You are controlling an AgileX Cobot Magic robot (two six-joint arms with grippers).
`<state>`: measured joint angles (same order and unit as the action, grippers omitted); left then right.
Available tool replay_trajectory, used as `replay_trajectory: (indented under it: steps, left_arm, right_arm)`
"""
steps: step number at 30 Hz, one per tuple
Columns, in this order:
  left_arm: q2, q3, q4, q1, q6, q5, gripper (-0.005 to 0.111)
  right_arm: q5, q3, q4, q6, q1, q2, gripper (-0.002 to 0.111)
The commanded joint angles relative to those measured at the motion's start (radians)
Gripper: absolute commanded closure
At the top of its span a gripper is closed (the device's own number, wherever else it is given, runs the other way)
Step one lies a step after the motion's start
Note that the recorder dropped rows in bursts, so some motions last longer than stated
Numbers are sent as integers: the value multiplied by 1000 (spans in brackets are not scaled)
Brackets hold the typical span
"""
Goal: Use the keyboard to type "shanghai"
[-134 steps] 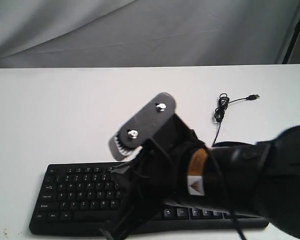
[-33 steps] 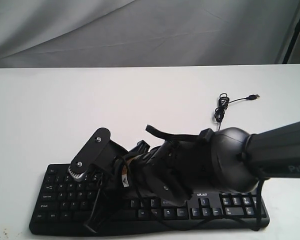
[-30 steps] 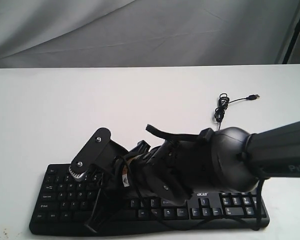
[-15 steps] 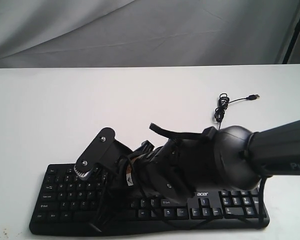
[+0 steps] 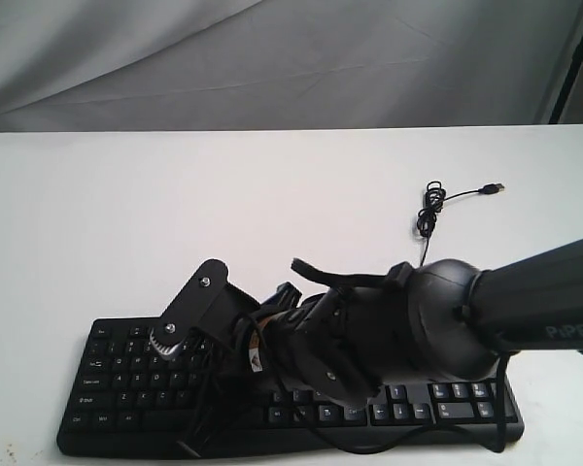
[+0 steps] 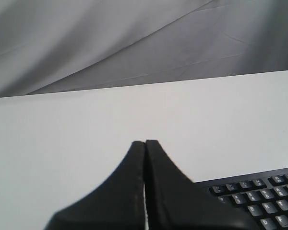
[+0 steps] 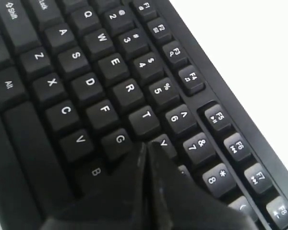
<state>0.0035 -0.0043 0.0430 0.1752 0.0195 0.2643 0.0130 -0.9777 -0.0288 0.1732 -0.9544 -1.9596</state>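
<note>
The right gripper's (image 7: 145,146) jaws are pressed fully together and hold nothing, which makes one narrow black point. That point hangs over the keyboard's (image 5: 126,369) letter block, in the gap between the G key (image 7: 120,139) and the Y key (image 7: 162,143), about where H should be. H itself is hidden under the tip, so I cannot tell whether it is being touched.

The left gripper (image 6: 145,142) is also clamped together and empty. It sits off one corner of the keyboard, over bare table (image 5: 126,214).

The keyboard lies flat on the white table with its long side toward me, and the right arm covers its middle. Its thin cable (image 5: 429,218) runs away from the far right side of the keyboard and ends in a loose coil with the plug lying free.

I would not try to grip this at all. It looks like a light, stiff plastic slab that could skid on the smooth table if it were pushed sideways. The keys are closely packed and probably have a short, springy travel. Each one wants a straight, gentle press on the middle of its cap, keeping clear of the neighbouring keys.
</note>
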Motion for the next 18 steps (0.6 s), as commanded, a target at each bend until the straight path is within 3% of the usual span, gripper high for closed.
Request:
replay_trajectory:
  steps: [1,18]
  left_arm:
    - [-3,4,1,4,3,-3,107]
    - [-3,4,1,4,3,-3,107]
  right_arm:
    - [-3,5,-1,0,-2,-1,108]
    - [25,5,-8,2,-2,-13,108]
